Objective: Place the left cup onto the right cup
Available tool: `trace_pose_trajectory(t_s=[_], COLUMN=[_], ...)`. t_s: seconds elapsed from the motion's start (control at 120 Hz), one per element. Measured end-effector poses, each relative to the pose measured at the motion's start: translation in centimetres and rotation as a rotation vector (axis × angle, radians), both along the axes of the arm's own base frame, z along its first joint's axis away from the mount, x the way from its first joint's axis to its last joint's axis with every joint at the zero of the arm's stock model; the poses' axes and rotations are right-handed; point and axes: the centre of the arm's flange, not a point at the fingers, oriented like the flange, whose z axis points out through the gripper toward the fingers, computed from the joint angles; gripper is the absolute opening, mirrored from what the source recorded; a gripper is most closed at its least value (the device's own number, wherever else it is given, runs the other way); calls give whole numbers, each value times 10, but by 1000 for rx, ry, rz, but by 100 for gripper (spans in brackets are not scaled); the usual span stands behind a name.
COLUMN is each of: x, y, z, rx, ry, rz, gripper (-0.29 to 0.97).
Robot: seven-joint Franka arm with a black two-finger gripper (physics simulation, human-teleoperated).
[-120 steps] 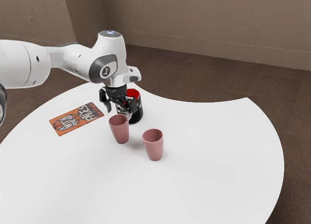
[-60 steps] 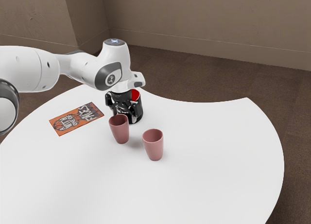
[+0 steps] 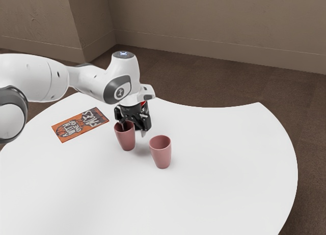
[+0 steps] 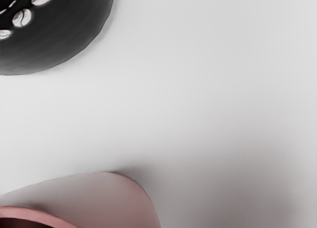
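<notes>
Under the gripper (image 3: pixel 134 129), jaws spread astride its rim, the left cup (image 3: pixel 124 139) stands ungrasped; lifting onto the right cup (image 3: pixel 160 151) remains.

The wrist view's edges cut off the black mug (image 4: pixel 54 35) and the blurred left cup (image 4: pixel 79 201).

Plain, sparsely furnished indoor room, more domestic than industrial: beige walls (image 3: pixel 214 13) with a pale skirting board (image 3: pixel 229 51), a dark brown carpet-like floor (image 3: pixel 229 84), and one round white worktop (image 3: pixel 229 184) (a printed card (image 3: pixel 80 124) lies on it).
</notes>
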Motion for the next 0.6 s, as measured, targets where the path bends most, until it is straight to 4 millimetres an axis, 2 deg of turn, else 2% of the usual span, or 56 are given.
trace_pose_trajectory(t_s=[0.117, 0.408, 0.6], x=[1, 4, 5], y=[3, 2, 2], z=[-3, -3, -3], rx=[0, 2, 4], ry=[-4, -28, -35], rz=[3, -6, -8], gripper=[50, 8, -5])
